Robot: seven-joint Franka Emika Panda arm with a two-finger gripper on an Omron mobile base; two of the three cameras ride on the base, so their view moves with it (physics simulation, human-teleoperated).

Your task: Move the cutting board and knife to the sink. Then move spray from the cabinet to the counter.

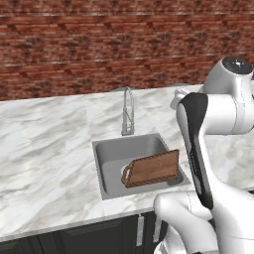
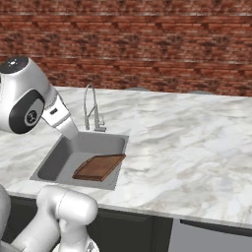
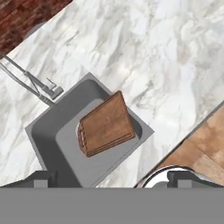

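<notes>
Resting tilted in the sink [image 1: 106,163], the cutting board [image 1: 153,167] leans with its far end propped on the basin's right rim and its loop handle down near the drain. A tall spring faucet [image 1: 128,111] stands just behind the basin on the white marble surface [image 1: 44,149], with a red brick wall [image 1: 99,44] beyond. The robot's hand [image 3: 111,180] hangs high above the sink, released, its fingertips [image 3: 41,179] spread wide and grasping nothing.
</notes>
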